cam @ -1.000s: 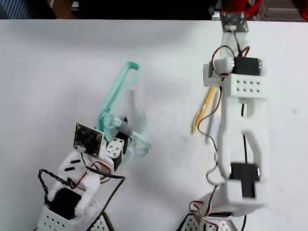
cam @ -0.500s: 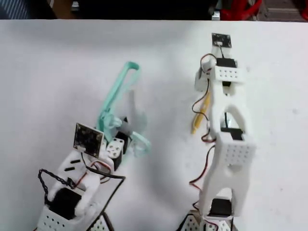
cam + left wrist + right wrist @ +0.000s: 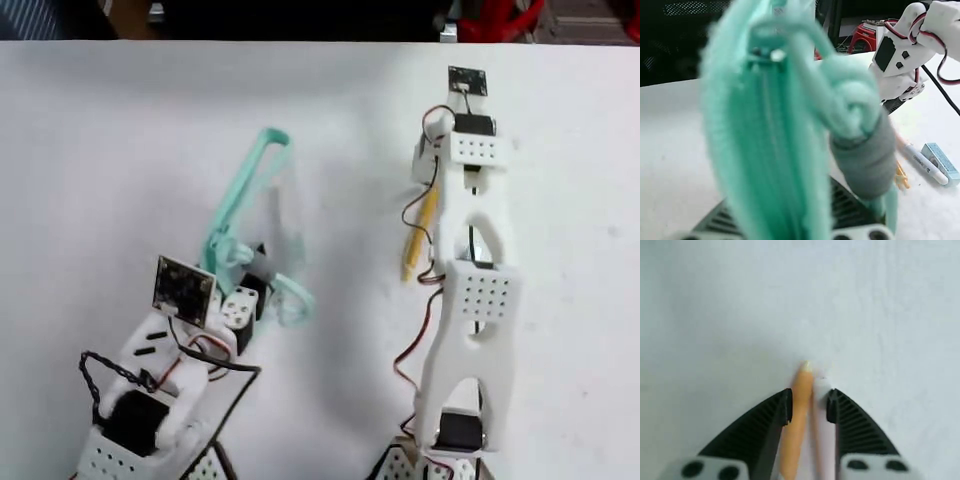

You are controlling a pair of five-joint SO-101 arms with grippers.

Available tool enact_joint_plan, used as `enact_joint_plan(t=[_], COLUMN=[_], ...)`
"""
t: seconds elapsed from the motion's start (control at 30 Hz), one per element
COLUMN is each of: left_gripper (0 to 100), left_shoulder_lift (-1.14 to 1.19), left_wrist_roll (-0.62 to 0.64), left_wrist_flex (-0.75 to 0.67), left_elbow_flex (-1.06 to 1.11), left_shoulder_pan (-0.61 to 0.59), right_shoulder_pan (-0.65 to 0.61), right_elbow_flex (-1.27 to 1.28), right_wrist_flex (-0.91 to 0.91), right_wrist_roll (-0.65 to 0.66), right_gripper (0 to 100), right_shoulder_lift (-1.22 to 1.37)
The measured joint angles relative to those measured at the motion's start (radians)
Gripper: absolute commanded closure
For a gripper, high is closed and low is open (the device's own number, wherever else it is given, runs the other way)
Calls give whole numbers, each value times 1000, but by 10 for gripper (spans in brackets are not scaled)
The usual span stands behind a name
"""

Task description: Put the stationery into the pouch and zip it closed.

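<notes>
The desk (image 3: 120,130) is white, smooth and matt. The pouch (image 3: 240,195) has soft mint-green edging that looks like cloth, and thin see-through sides. A matt grey sleeve (image 3: 865,160) sits on its knotted cord. The pen (image 3: 799,410) is smooth orange plastic with a faint sheen. The right gripper (image 3: 809,402) has black plastic jaws with ribbed faces. The right arm (image 3: 478,300) is matt white plastic, pierced with small holes, and carries glossy red and black wires (image 3: 412,340). The marker (image 3: 925,165) is smooth white plastic.

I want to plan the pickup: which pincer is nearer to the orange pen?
Right. The right pincer straddles the orange pen; the left pincer is apart from it, holding the pouch.
</notes>
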Motion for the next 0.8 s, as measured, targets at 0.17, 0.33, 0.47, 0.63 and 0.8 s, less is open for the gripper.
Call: enact_joint_plan(t=[0.17, 0.33, 0.47, 0.63, 0.8], left_gripper=[943, 943, 943, 943, 943], left_shoulder_lift=[0, 0, 0, 0, 0], left_wrist_roll=[0, 0, 0, 0, 0], left_wrist_flex=[0, 0, 0, 0, 0], left_elbow_flex=[0, 2, 2, 2, 2], left_shoulder_pan=[0, 0, 0, 0, 0], right_shoulder_pan=[-3, -5, 15, 26, 20], right_elbow_flex=[-41, -43, -43, -43, -52], right_wrist_flex=[66, 103, 123, 123, 115], right_wrist_roll=[0, 0, 11, 107, 172], right_gripper=[939, 893, 889, 890, 960], right_shoulder_lift=[9, 9, 9, 29, 48])
